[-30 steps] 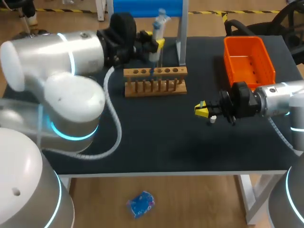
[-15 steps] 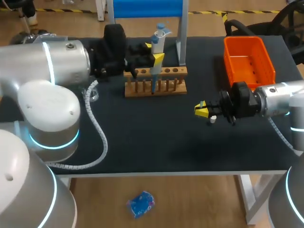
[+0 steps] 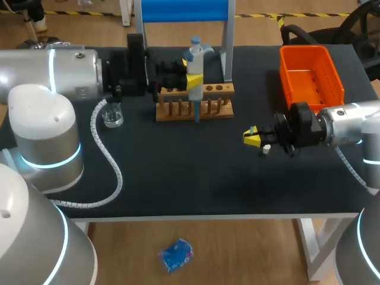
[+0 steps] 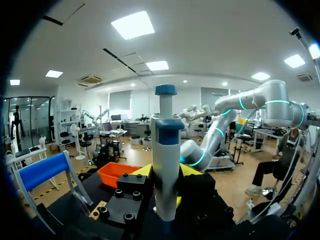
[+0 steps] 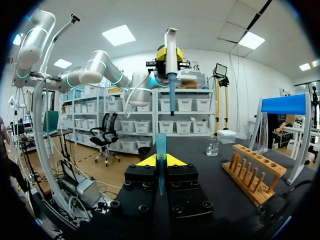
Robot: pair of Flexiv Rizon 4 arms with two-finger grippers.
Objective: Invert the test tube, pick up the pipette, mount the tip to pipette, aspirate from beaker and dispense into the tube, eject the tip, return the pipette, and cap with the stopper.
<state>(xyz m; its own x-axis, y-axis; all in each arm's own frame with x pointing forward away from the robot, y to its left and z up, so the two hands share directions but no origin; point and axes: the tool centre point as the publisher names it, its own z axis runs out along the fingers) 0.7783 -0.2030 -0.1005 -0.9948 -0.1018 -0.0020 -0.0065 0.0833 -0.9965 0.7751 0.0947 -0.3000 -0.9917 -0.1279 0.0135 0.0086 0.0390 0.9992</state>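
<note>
1. Above the rack (image 3: 217, 90), the left gripper (image 3: 194, 81), clamped on the pipette (image 3: 195, 56), has swung forward, uncovering the beaker (image 3: 111, 116);
2. the right gripper (image 3: 252, 137) stays pinched on the blue tip (image 5: 160, 150), well apart; mounting looks next.

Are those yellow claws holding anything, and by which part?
The left gripper clamps the pipette around its middle, head above the grip. The right gripper clamps the blue pipette tip below its wide open end.
</note>
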